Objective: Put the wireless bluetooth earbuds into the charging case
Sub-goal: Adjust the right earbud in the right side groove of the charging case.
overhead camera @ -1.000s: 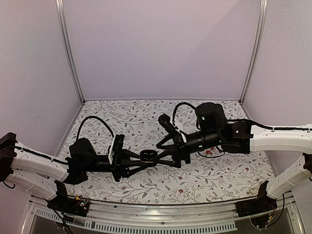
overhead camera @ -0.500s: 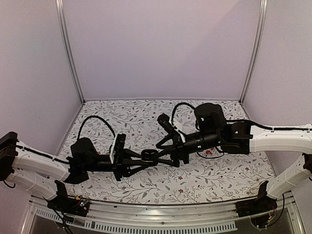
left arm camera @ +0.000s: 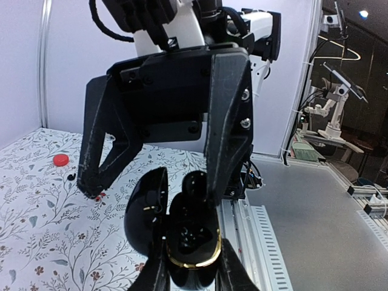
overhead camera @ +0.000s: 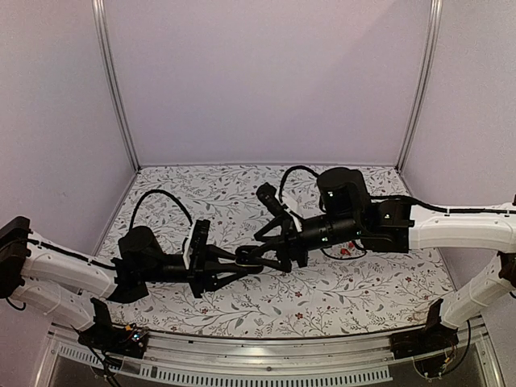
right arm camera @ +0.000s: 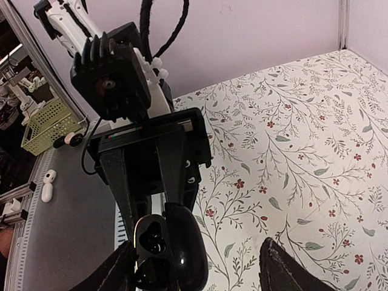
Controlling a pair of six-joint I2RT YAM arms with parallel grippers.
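My left gripper (overhead camera: pixel 240 262) is shut on the body of a black charging case (left arm camera: pixel 193 239) with a gold rim and holds it above the table. The case's lid (left arm camera: pixel 145 209) hangs open to one side. In the right wrist view the case (right arm camera: pixel 148 242) shows two dark wells beside its lid (right arm camera: pixel 188 248). My right gripper (overhead camera: pixel 260 254) is open and empty, its two fingers spread on either side of the case. One finger (left arm camera: pixel 227 139) ends beside a glossy black rounded piece (left arm camera: pixel 195 182) at the case's far end. A tiny bright red disc (left arm camera: pixel 60 159) lies on the table.
The table (overhead camera: pixel 379 290) has a floral cloth. Walls and metal posts (overhead camera: pixel 113 89) close the back and sides. A small dark bit (left arm camera: pixel 71 176) lies near the red disc. A slotted metal rail (overhead camera: pixel 242 375) runs along the near edge.
My right gripper has moved left, closer over the case. My left gripper has moved slightly right with the case still in it.
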